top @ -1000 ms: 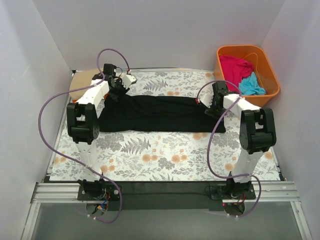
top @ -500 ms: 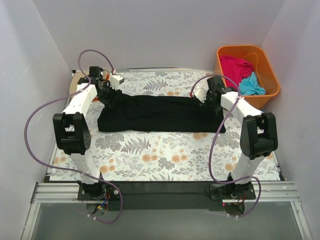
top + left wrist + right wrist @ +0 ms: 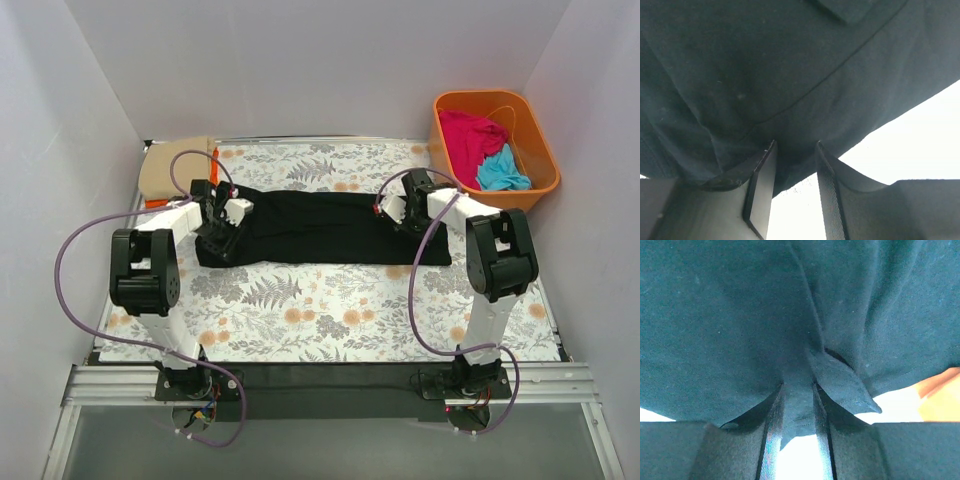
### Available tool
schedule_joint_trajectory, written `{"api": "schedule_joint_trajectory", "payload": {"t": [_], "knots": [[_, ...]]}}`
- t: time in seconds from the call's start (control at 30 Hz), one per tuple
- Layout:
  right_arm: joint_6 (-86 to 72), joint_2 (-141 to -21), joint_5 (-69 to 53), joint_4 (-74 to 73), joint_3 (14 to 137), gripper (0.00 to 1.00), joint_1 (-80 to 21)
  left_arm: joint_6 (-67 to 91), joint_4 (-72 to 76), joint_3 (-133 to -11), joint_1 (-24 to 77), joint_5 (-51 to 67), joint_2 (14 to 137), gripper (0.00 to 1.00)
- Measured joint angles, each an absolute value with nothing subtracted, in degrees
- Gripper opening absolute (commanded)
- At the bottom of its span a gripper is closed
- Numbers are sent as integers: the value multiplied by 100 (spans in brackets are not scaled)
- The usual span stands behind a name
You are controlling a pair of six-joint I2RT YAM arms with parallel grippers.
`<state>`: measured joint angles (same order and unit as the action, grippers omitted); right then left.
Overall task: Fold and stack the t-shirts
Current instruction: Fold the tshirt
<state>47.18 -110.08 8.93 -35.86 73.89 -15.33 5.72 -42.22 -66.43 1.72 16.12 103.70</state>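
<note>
Pinching black t-shirt (image 3: pixel 320 225) at both ends, left claw (image 3: pixel 796 148), right claw (image 3: pixel 798 388)

I get my top view from high above and behind the arm bases, tilted down and forward. It is far enough off to take in the whole tabletop (image 3: pixel 320 300) and the walls round it. The left wrist camera looks out along the left end effector (image 3: pixel 796 146) from very close (black cloth fills nearly the whole frame). The right wrist camera does the same along the right end effector (image 3: pixel 798 386), just as near. All three views share the black t-shirt (image 3: pixel 320 225): each wrist view covers one end of it, the top view all of it.
</note>
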Motion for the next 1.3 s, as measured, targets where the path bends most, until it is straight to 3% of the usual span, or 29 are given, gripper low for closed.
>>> {"api": "schedule_joint_trajectory", "payload": {"t": [0.23, 0.43, 0.53, 0.83, 1.07, 1.17, 1.3], "knots": [[5026, -10597, 1127, -3129, 6731, 31, -1588, 298, -4056, -5887, 139, 1542, 9749, 34], [5428, -9791, 1330, -2995, 5671, 32, -1586, 78, -4801, -5240, -169, 1516, 8997, 33], [5527, -9452, 1321, -3168, 5349, 38, -1564, -1, -5168, -5212, -314, 1518, 8691, 35], [4895, -8936, 521, -4202, 6353, 45, -1343, 298, -5730, -6751, -353, 1990, 8739, 50], [4125, -8143, -82, -4438, 6246, 44, -762, 631, -5426, -7102, -333, 2156, 9137, 49], [3922, -8248, -327, -4560, 6202, 43, -676, 788, -5358, -7183, -119, 2189, 9343, 43], [3752, -8589, -580, -4657, 6333, 43, -690, 1157, -5290, -7273, 541, 2392, 9592, 43]]}}
